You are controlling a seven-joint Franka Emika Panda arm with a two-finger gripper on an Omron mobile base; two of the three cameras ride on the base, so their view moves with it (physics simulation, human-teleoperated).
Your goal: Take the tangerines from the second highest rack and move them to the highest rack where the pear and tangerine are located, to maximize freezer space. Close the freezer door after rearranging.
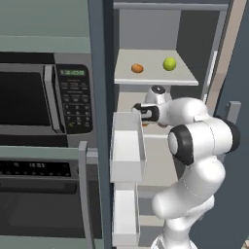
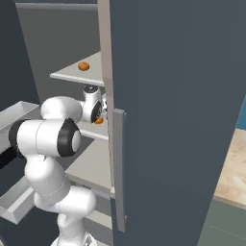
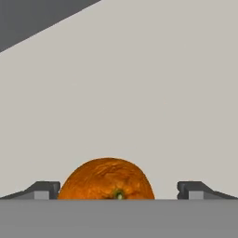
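In the hand view a tangerine point(image 3: 107, 180) lies on the pale second highest rack point(image 3: 139, 93), between the two dark fingertips point(image 3: 44, 189) of my open gripper point(image 3: 118, 190); the pads stand apart from its sides. My wrist reaches into the freezer point(image 1: 146, 29) under the highest rack point(image 1: 155, 78), where another tangerine point(image 1: 137, 68) and the yellow-green pear point(image 1: 169, 63) rest. From the right, the upper tangerine point(image 2: 83, 66) sits on the highest rack point(image 2: 72, 74) and the lower tangerine point(image 2: 98, 121) peeks out beside my hand. The freezer door point(image 1: 99, 97) stands open.
White door bins point(image 1: 127, 146) hang on the open door's inner face, close to the left of my arm. A second dark blue-grey door point(image 2: 168, 96) with a handle stands shut on the right. A microwave point(image 1: 44, 97) and an oven point(image 1: 39, 204) fill the cabinet at left.
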